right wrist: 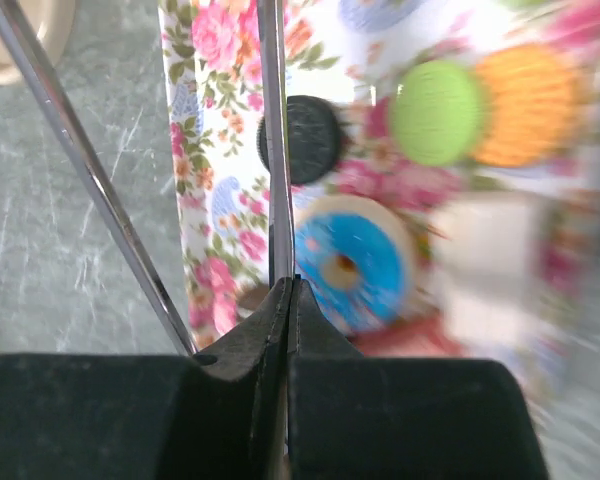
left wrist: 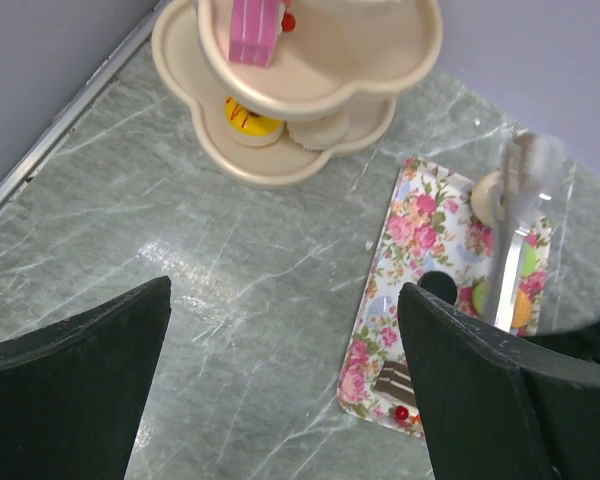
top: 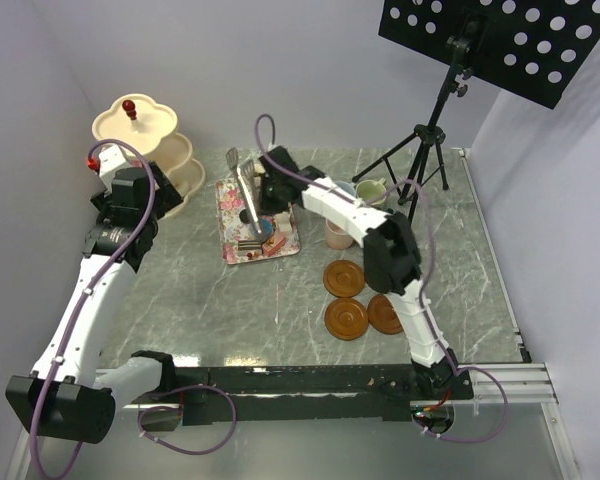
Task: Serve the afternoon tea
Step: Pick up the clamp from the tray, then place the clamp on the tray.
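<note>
Your right gripper (right wrist: 290,287) is pinched together on one thin arm of the shiny metal tongs (right wrist: 273,150). Beneath lies the floral rectangular tray (right wrist: 205,130), holding a blue-iced toy doughnut (right wrist: 355,265), a green macaron (right wrist: 435,110) and an orange macaron (right wrist: 525,105). Your left gripper (left wrist: 285,300) stands wide apart near the cream three-tier stand (left wrist: 365,55), which carries a pink toy cake (left wrist: 252,30).

The surface (top: 230,310) is grey-green veined marble; the tray (top: 228,215) is white with pink roses and blue paisley. The stand (top: 140,125) is cream with a red knob (top: 129,106), its cakes (left wrist: 252,28) pink and yellow, and the saucers (top: 345,319) are brown. The donut (right wrist: 355,265) is blue-iced, the macarons (right wrist: 435,110) green and orange, the cookie (right wrist: 315,140) black, the tongs (right wrist: 273,130) silver.
</note>
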You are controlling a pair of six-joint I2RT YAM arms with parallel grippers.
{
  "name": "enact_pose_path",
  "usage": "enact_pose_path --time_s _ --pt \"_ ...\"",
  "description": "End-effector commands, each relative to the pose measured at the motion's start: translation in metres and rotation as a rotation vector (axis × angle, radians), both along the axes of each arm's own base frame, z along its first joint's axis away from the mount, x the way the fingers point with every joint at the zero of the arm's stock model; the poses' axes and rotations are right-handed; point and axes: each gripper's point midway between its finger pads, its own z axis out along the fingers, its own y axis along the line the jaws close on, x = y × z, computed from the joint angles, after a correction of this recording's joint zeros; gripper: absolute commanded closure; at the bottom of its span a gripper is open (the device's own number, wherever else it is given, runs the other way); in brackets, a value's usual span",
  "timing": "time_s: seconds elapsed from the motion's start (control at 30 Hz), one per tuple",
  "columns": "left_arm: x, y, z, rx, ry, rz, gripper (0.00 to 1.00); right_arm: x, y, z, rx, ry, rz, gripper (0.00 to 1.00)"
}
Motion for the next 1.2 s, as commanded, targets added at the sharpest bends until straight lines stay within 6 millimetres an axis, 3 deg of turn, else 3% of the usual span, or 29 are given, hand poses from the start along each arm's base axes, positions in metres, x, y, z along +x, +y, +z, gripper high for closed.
enact_pose_path --time_s 0.0,0.13,0.27,0.7,0.77,0.97,1.07,1.17 --pt "0.005 0.0 0.025 -0.023 -0.073 0.019 0.0 0.007 -0.051 0.085 -0.065 -0.193 -0.013 1.0" --pt "0.007 -0.003 0.023 -0.045 -0.079 0.012 0.0 -0.008 -0.079 0.085 -0.156 -0.226 0.014 1.0" --pt "0.01 -0.007 0.02 -0.054 -0.075 -0.001 0.0 -0.025 -0.093 0.064 -0.21 -0.188 0.042 1.0" --pt "0.01 -0.01 0.015 -0.069 -0.067 -0.014 0.0 -0.041 -0.091 0.008 -0.22 -0.093 0.099 1.0" --pt "0.011 -0.011 0.014 -0.071 -0.063 -0.019 0.0 -0.043 -0.09 0.003 -0.21 -0.087 0.107 0.9" --pt "0.011 -0.014 0.012 -0.08 -0.061 -0.028 0.0 -0.05 -0.091 -0.021 -0.185 -0.027 0.126 0.83" --pt "0.011 -0.014 0.011 -0.08 -0.058 -0.033 0.0 -0.051 -0.091 -0.024 -0.171 -0.023 0.131 0.79" --pt "0.011 -0.014 0.009 -0.082 -0.055 -0.031 0.0 -0.054 -0.092 -0.024 -0.14 -0.019 0.13 0.68"
